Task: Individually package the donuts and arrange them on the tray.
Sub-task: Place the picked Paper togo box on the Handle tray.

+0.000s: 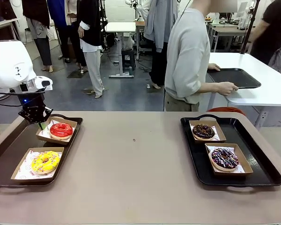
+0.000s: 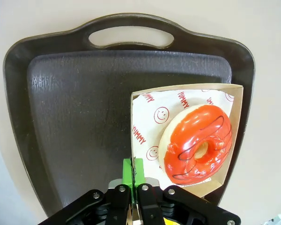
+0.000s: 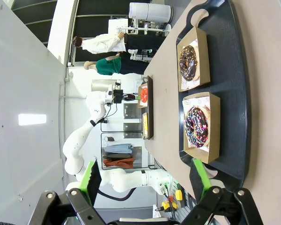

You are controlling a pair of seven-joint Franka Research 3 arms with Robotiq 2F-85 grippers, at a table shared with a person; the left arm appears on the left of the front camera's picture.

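Even, bright overhead light — soft shadows. Glare glints on the red donut (image 2: pixel 196 143). Wrist views bend at their edges — all sharp.

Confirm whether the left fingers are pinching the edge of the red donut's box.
Yes: the left gripper's green fingers are closed on the box edge beside the red donut.

donuts (image 1: pixel 61 130): 4 | boxes (image 1: pixel 39 162): 4 | trays (image 1: pixel 253 161): 3 | persons (image 1: pixel 187 56): several

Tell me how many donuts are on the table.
4. Red donut and yellow donut on the left tray; chocolate donut and sprinkled purple donut on the right tray.
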